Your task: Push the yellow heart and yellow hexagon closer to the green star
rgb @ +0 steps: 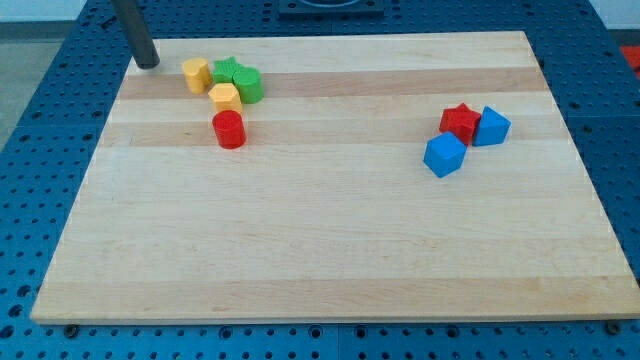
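Observation:
A green star [226,69] lies near the board's top left. A yellow block [196,75] touches its left side; it is the heart. A second yellow block [225,97] sits just below the star, touching it. My tip [147,63] rests at the board's top left edge, to the left of the first yellow block and apart from it.
A green round block [248,84] touches the star's right side. A red cylinder [229,129] sits just below the second yellow block. At the right, a red star [460,121] sits between two blue blocks [491,126] [445,155]. The wooden board [330,250] lies on a blue pegboard.

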Robot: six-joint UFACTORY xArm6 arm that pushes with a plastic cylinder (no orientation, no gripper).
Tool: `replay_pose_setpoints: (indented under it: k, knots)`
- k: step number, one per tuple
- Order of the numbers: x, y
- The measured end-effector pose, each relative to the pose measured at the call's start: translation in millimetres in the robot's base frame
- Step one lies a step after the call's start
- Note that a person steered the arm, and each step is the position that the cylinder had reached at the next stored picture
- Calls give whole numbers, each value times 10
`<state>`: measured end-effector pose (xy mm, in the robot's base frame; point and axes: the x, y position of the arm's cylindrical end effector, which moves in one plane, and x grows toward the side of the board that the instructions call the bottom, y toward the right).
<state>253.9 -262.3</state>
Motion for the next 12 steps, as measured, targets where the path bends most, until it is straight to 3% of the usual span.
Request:
replay_pose_setpoints:
  k: [3,6,9,12]
  knots:
    - [356,724]
    - [1121,601]
    - [1131,1325]
    - [1071,1239]
